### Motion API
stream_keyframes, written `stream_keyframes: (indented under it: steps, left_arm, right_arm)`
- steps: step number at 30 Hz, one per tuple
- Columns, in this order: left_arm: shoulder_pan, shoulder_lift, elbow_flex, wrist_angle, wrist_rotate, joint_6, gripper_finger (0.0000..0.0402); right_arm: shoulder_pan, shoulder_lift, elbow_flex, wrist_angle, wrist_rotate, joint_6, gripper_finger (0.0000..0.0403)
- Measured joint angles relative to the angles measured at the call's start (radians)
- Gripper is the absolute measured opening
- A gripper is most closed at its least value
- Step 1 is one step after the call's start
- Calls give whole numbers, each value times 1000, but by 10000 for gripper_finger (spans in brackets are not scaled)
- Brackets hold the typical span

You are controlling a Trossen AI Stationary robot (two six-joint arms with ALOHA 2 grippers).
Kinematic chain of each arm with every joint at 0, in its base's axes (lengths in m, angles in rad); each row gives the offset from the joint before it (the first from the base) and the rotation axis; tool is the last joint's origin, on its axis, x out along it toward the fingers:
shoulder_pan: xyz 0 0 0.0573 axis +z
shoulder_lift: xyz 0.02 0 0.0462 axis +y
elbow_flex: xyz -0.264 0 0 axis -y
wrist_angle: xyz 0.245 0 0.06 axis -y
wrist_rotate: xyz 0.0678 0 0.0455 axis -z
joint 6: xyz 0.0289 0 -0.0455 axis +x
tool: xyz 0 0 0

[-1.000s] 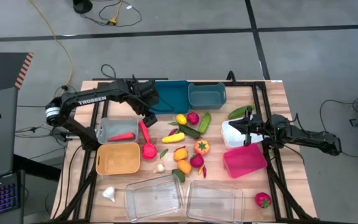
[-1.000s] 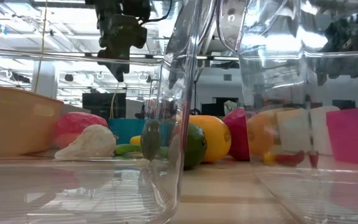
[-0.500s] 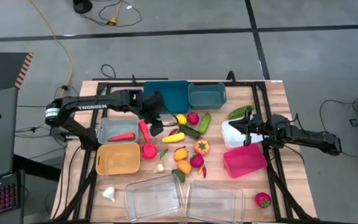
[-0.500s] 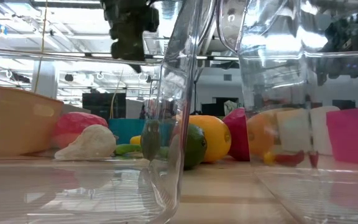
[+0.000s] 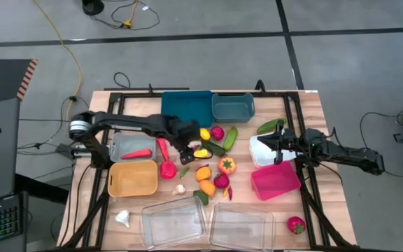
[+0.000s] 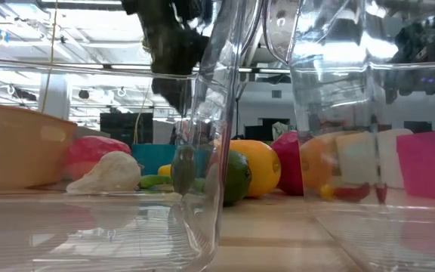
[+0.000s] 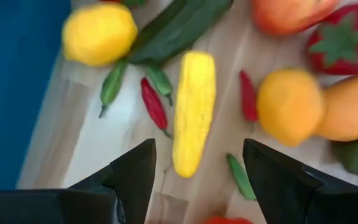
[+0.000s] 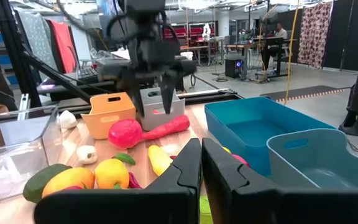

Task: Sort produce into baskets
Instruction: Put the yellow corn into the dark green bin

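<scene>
Item: yellow corn cob [image 7: 194,112], toy produce. Location: middle of the worktop [image 5: 306,105], in the loose pile just in front of the large teal bin [image 5: 186,107]. In the high view it lies at a slant, its left end nearer than its right, touching or just beside the dark green cucumber [image 5: 214,148].

Relation to claw: left claw [image 7: 194,163] hovers directly above the cob, released, one finger to each side of the cob's near end. In the left wrist view the cob's long axis runs away from the claw, so the fingers straddle its narrow width. Judged well lined up for a descent and pinch. The left arm is much the nearer; the right is well apart.

Neighbours: yellow lemon [image 7: 99,33], thin red chilli [image 7: 153,103], two oranges [image 7: 289,106], all near enough to be nudged.

Right claw [image 5: 276,147]: clenched, holding nothing, waiting over the white bin [image 5: 259,158] on the right.

Bins nearby: grey bin [image 5: 132,145] holding one red piece; tan-yellow bin [image 5: 132,178]; magenta bin [image 5: 276,180]; two clear trays [image 5: 173,220] at the near edge.
</scene>
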Motion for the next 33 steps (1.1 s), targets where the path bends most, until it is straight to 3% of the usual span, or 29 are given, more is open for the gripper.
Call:
stream_keyframes:
  steps: [9,24,28,33]
  left_arm:
    - [1,139,3,-1,12,13,229]
    - [1,261,3,9,42,39,227]
    - [1,263,4,10,38,44,209]
    - [1,263,4,9,37,48,158]
  right_arm:
    - [0,0,0,0,0,0,44]
    - [0,0,0,0,0,-2,44]
    - [0,0,0,0,0,-2,44]
    - [0,0,0,0,0,-2,44]
